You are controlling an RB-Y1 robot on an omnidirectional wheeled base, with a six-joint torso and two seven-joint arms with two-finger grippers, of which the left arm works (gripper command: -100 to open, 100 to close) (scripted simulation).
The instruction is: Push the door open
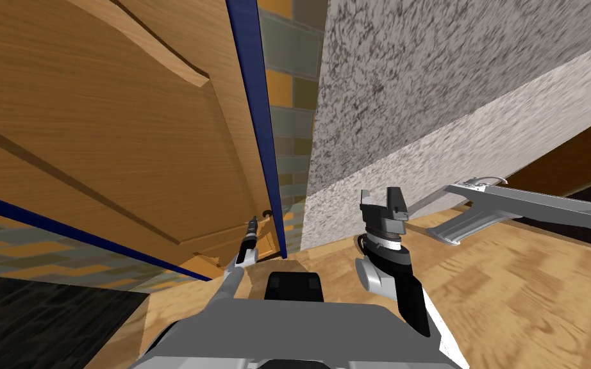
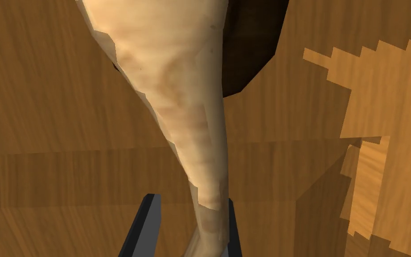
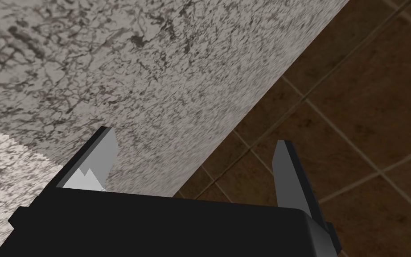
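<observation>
A brown wooden door (image 1: 115,128) with a dark blue edge (image 1: 256,115) stands shut ahead on my left. My left arm reaches to its handle (image 1: 266,215) near that edge, with the left gripper (image 1: 252,224) at it. In the left wrist view the beige lever handle (image 2: 178,98) runs down between the two fingers of the left gripper (image 2: 191,209), which are drawn in around it, one finger (image 2: 232,223) touching it. The door's wood (image 2: 44,111) lies right behind. My right gripper (image 1: 384,202) hangs open and empty by the wall; its wrist view shows the right gripper (image 3: 193,151) spread wide.
A speckled grey wall (image 1: 416,96) stands just right of the door, with a strip of tiled wall (image 1: 291,128) between them. A grey metal fixture (image 1: 480,211) lies low at the right. The wooden floor (image 1: 512,288) spreads right; a black area (image 1: 31,320) sits lower left.
</observation>
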